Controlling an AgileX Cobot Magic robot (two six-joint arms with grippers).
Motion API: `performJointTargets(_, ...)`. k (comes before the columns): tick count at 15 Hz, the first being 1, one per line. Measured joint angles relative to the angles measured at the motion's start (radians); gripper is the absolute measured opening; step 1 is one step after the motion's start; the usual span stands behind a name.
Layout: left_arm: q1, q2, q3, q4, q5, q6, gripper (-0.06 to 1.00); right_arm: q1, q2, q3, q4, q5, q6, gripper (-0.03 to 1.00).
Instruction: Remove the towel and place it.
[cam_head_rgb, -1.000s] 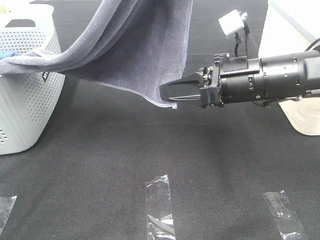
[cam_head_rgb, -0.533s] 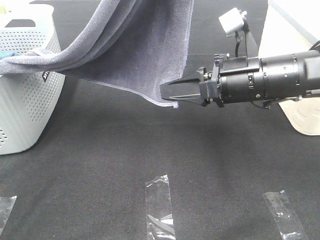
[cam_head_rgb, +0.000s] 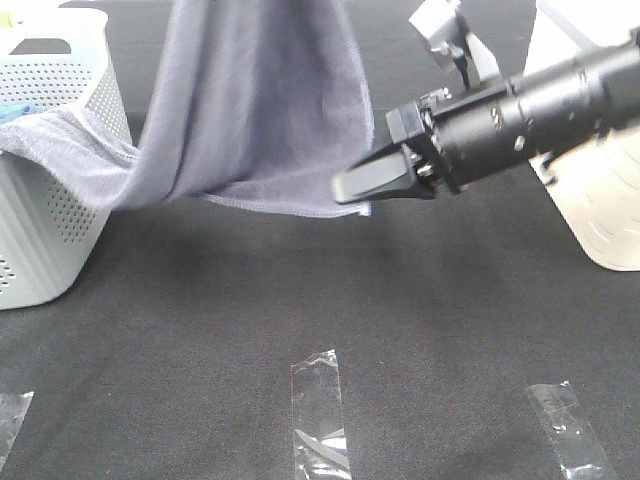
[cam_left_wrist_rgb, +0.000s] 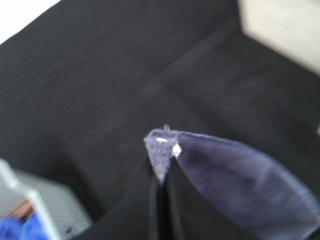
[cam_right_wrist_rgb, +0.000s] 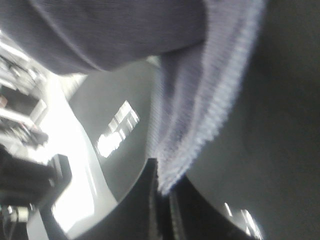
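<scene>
towel (cam_head_rgb: 265, 110): slate-grey with a faint purple cast, terry pile, stitched hem along its edges.
state: lifted clear of the table, hanging as a broad sheet, loosely folded and creased.
upper end: runs out of the exterior view at the top; one corner (cam_left_wrist_rgb: 161, 150) is pinched in my left jaws.
lower corner: the hemmed corner (cam_right_wrist_rgb: 195, 145) is pinched in my right jaws, at the sheet's lower right in the exterior view.
far end: the left portion droops over the rim of the white perforated basket (cam_head_rgb: 60, 230).
lower edge: sags in a shallow curve above the table, not touching it.
</scene>
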Motion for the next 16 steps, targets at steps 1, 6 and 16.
performJointTargets(1,0.0,0.013,0.0,0.051,0.026,-0.028,0.0,0.0,0.0,-0.055,-0.136,0.001,0.156,0.0)
performJointTargets(6,0.102,0.097,-0.001,0.094,-0.012,-0.097,0.0,0.0,0.001,-0.392,-0.83,0.052,0.748,0.0)
performJointTargets(16,0.18,0.132,-0.096,0.015,-0.633,-0.098,0.0,0.0,0.008,-1.074,-1.46,0.108,1.096,0.0)
